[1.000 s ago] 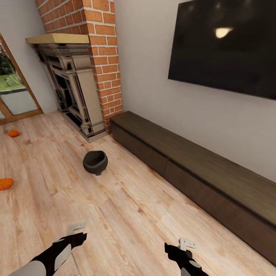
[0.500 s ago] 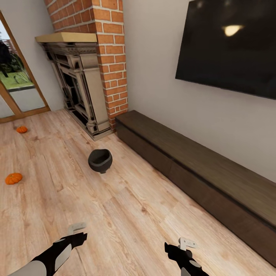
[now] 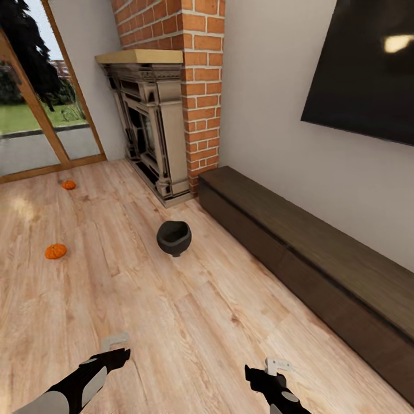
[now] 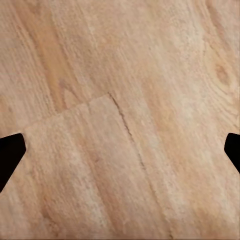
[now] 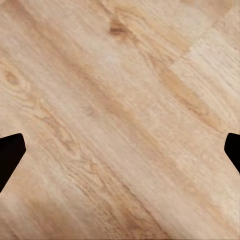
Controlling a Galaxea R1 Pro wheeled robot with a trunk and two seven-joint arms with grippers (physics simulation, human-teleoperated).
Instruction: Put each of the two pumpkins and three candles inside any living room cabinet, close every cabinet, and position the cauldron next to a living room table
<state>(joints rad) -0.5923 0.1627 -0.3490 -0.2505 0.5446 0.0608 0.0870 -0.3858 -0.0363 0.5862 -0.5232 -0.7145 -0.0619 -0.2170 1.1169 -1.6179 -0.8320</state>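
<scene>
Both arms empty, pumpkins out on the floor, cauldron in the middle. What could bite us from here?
1. The cauldron sits on open floor between the robot and the cabinet; driving toward the drawers could knock it.
2. Both pumpkins lie low on the floor, well away from the left gripper and right gripper, so a deep reach is likely.
3. The cabinet fronts show no handles, so opening may slip.
</scene>
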